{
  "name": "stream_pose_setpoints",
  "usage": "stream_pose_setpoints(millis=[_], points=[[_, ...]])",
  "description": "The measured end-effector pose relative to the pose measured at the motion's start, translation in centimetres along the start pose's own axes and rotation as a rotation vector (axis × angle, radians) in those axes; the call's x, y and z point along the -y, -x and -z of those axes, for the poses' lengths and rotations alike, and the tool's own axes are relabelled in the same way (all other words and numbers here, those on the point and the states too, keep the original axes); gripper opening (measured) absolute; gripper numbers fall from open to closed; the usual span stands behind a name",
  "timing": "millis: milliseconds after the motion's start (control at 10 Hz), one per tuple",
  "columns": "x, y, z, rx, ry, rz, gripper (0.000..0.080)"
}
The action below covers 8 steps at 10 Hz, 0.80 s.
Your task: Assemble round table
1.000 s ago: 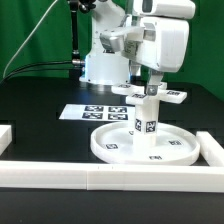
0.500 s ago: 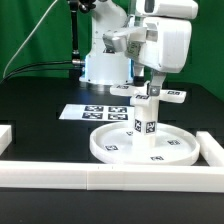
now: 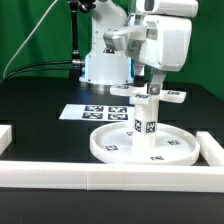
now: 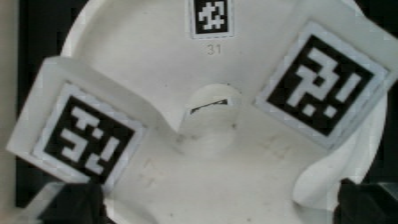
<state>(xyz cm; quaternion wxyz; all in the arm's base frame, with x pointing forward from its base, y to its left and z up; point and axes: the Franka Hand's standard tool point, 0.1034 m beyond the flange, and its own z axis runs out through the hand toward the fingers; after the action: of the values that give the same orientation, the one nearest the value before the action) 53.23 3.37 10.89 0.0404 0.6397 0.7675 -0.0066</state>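
Observation:
The large rimmed round disc [image 3: 120,148] lies flat on the black table. The short cylindrical leg [image 3: 146,120] stands upright in its middle. The cross-shaped base piece [image 3: 174,97] sits on top of the leg with its tagged arms spread level. My gripper [image 3: 151,88] hangs straight down over the base's middle, its jaws standing wide on either side of it. In the wrist view the base [image 4: 214,110] fills the picture, with tags on its arms, and my dark fingertips [image 4: 43,200] show only at the corners.
The marker board [image 3: 92,112] lies flat behind the disc, toward the exterior view's left. Long white border rails run along the front [image 3: 100,178], at the right [image 3: 212,148] and at the left [image 3: 6,135]. The arm's white base [image 3: 100,65] stands behind.
My hand has turned slightly and shifted a little toward the exterior view's right over the base. The base, leg and disc have turned slightly together.

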Motion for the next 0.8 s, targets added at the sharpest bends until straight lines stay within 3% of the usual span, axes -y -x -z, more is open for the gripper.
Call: stream_pose_setpoints(millis=[200,500,800], points=[[0.0,0.2,0.0,0.001,0.001,0.015,0.0648],[-1.3,0.6,0.9,0.029,0.022,0.143,0.0648],[-1.2,0.5,0.9,0.028,0.021,0.140,0.0648]])
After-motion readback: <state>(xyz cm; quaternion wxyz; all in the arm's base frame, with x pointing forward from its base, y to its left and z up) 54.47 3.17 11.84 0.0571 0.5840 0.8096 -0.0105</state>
